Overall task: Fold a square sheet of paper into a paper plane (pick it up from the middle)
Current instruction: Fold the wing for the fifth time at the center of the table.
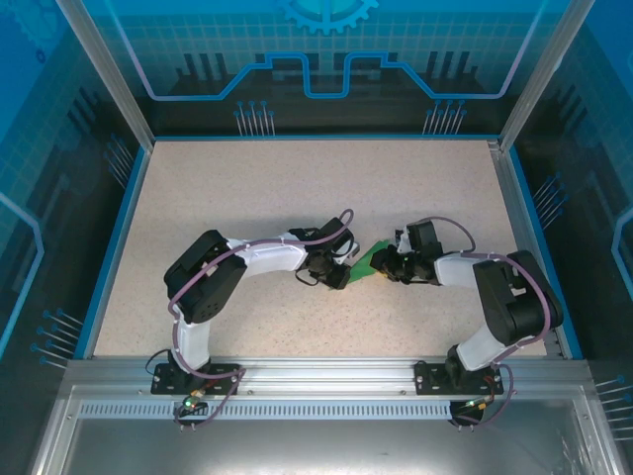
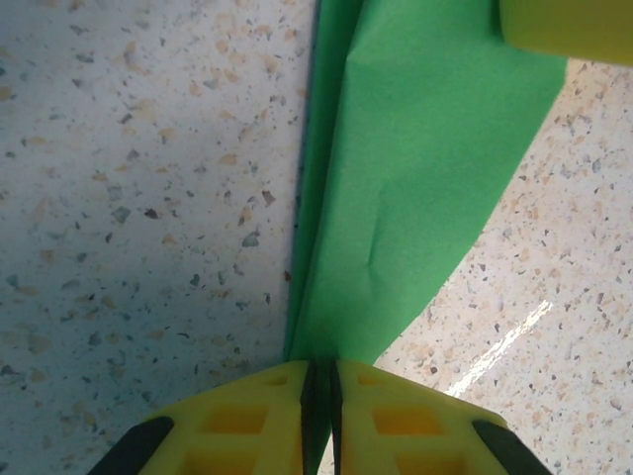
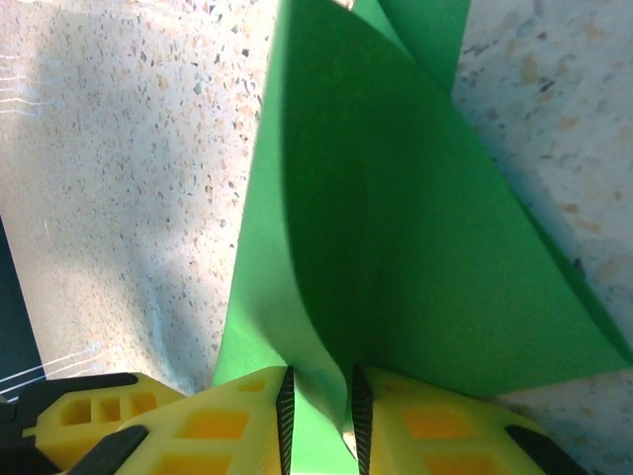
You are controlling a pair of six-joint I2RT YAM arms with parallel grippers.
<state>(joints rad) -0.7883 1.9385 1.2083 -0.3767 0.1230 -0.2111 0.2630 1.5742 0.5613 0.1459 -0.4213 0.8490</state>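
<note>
The bright green paper [image 1: 367,261] is folded into a narrow, partly pointed shape and sits just above the speckled table between my two grippers. In the left wrist view the green paper [image 2: 415,178] runs up from my left gripper [image 2: 319,381], whose jaws are part open around its lower tip. My right gripper [image 3: 319,416] has its pads a small gap apart, and a curled edge of the paper [image 3: 396,247] passes loosely between them. From above, the left gripper [image 1: 342,275] and the right gripper [image 1: 382,264] face each other across the paper.
A yellow finger [image 2: 566,28] of the right gripper overlaps the paper's far corner in the left wrist view. The beige speckled tabletop [image 1: 297,188] is bounded by a blue rim and metal frame posts [image 1: 107,74]. The arm bases stand on the near rail [image 1: 316,381].
</note>
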